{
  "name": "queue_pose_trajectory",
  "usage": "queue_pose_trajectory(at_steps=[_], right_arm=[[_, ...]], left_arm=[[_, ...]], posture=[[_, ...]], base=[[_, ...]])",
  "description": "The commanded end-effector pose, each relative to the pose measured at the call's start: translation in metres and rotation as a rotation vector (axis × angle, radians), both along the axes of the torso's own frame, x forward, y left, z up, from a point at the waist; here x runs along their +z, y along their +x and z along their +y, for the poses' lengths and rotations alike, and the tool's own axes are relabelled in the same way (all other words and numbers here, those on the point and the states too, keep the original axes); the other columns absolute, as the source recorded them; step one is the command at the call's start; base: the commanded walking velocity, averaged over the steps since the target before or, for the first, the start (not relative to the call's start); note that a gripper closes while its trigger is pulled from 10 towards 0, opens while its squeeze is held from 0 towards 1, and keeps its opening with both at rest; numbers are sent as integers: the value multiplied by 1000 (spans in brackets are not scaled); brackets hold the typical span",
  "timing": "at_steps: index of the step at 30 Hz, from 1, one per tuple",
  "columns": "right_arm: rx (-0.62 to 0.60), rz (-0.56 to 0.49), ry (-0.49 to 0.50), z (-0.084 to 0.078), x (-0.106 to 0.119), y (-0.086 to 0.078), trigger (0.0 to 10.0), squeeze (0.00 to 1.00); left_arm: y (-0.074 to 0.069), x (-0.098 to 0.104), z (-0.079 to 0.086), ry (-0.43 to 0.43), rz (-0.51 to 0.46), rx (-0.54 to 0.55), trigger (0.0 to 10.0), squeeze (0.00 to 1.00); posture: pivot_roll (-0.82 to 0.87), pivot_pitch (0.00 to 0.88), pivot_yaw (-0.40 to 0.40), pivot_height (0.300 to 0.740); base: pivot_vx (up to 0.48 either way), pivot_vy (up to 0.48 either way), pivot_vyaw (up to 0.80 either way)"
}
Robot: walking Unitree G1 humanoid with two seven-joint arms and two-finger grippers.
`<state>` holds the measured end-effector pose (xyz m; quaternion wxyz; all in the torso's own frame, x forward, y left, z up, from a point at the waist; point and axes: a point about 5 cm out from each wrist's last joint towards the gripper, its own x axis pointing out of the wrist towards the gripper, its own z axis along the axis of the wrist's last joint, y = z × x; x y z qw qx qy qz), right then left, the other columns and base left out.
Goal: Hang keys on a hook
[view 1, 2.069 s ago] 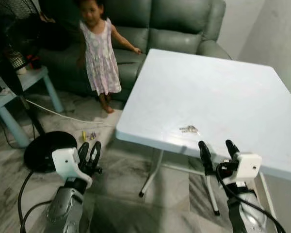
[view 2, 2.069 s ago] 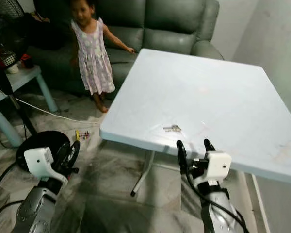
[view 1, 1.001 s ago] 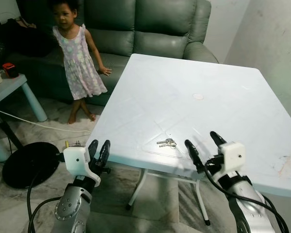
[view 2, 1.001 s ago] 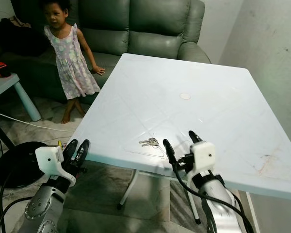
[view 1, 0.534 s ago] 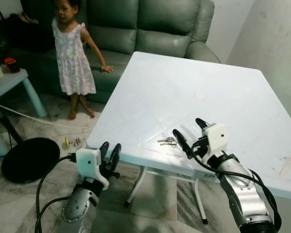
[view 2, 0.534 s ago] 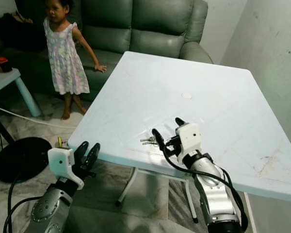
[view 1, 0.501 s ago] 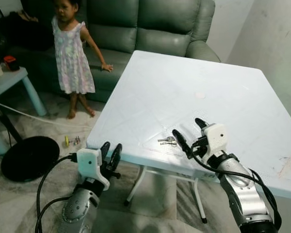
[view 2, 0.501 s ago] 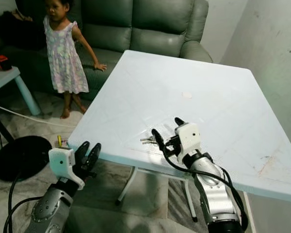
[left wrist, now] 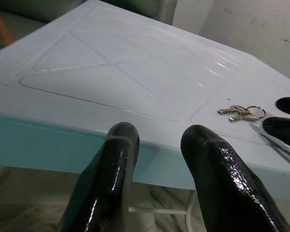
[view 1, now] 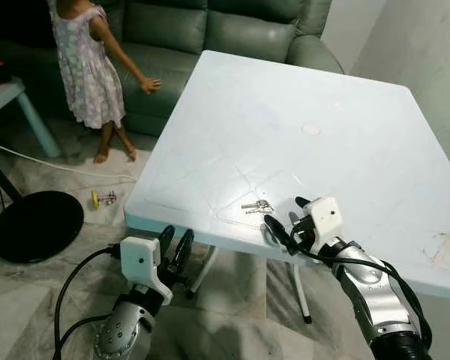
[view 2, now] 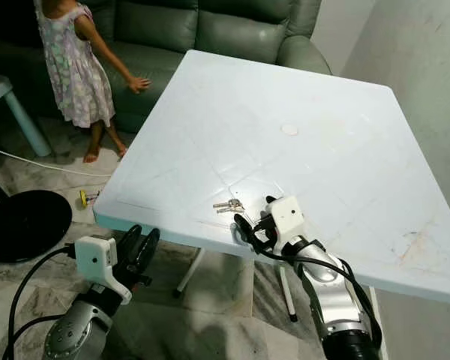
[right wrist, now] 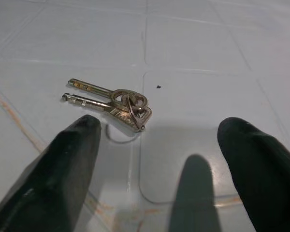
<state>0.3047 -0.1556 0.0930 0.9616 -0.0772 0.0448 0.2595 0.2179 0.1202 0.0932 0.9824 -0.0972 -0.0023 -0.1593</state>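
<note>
Approaching for pickup | keys (right wrist: 113,104) flat on table (view 1: 345,127) near its front edge | right gripper (right wrist: 164,164) wide open, empty, just short of them | left gripper (view 1: 175,243) idle below the front edge, slightly parted

A home living room: green sofa (view 1: 232,30), white folding table (view 1: 345,112), marble-tiled floor (view 1: 52,285).

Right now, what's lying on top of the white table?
On the table lie the keys near its front edge, with the right tool open just short of them. A small round mark sits mid-table.
</note>
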Motion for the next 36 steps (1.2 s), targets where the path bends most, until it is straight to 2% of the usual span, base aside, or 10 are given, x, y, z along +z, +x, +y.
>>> queue_pose_trajectory(at_steps=[1,2,3,10,11,15,16,20,34,36], right_arm=[[4,-3,6,1,0,3,1020,0],[4,-6,7,2,1,5,1647,0],[5,-5,21,4,2,6,4118,0],[9,-21,54,15,7,14,4588,0],[12,-26,60,16,7,15,3255,0],[11,-32,58,16,7,16,3490,0],[14,-35,55,15,6,16,5922,0],[36,-41,41,9,5,15,9804,0],[123,-27,101,-6,4,12,9294,0],[132,-29,137,-7,6,12,9843,0]], left_arm=[[-3,1,-4,3,6,-3,10000,0],[-4,1,-3,4,7,-1,10000,0],[-4,2,-3,4,7,2,10000,0],[-4,3,-3,1,7,12,10000,0],[-4,3,-4,2,8,12,10000,0],[-5,3,-4,2,10,15,10000,0],[-6,3,-4,3,10,16,10000,0],[-6,3,-4,5,12,17,10000,0],[-6,2,-6,7,14,12,10000,0],[-6,2,-6,6,14,12,10000,0]], posture=[[142,161,-129,740],[142,161,-129,740],[146,163,-131,740],[149,163,-135,740],[150,162,-135,740],[151,166,-136,740],[151,164,-136,740],[151,167,-136,740],[145,169,-132,740],[145,168,-132,740]], base=[[0,0,0],[0,0,0],[0,0,0],[0,0,0],[0,0,0],[0,0,0],[0,0,0],[0,0,0],[0,0,0],[0,0,0]])
